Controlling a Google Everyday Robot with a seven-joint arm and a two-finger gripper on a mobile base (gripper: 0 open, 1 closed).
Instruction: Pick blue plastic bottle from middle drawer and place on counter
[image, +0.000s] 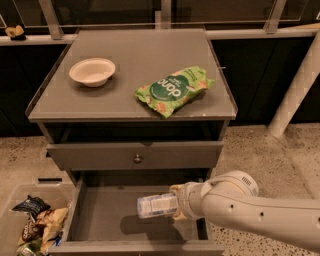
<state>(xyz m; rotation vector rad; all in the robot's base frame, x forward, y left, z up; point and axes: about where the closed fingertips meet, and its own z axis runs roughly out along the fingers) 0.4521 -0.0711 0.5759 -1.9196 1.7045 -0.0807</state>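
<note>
The blue plastic bottle lies on its side, held by one end, with its light label facing up. My gripper is shut on it, and my white arm reaches in from the lower right. The bottle hangs a little above the floor of the open middle drawer and casts a shadow on the grey inside. The counter is the grey cabinet top above the drawers.
A white bowl and a green snack bag lie on the counter. The closed upper drawer front has a round knob. A clear bin of snack packs stands at the lower left. A white pole leans at the right.
</note>
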